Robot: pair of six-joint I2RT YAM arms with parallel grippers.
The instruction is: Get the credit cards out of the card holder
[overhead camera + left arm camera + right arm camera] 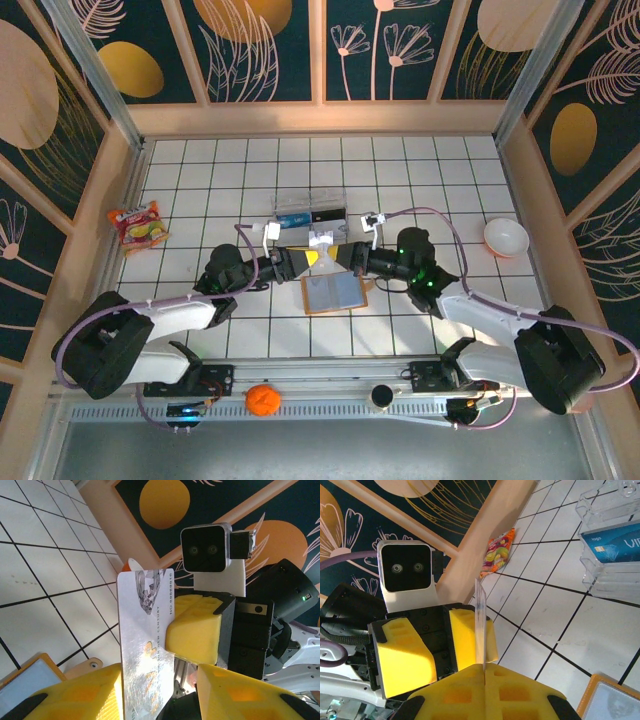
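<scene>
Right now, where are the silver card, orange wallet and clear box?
silver card point(144, 645): left wrist view, printed face
orange wallet point(335, 293): top view, open inner face
clear box point(615, 582): right wrist view, lower wall

Lab test cell | grid tabletop point(200, 180) | printed wall panels point(250, 60)

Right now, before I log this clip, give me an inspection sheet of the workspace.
Surface: white tiled table.
Job's things: card holder lies open on the table; silver card lifted off the table.
Clutter: clear box holding a blue card, snack packet, white bowl, orange on the front rail.
Grippers: right gripper shut on the silver card; left gripper open around its other end.
Cables: purple cables arc above the table, one per side.
Surroundings: wood-framed floral wall panels.
</scene>
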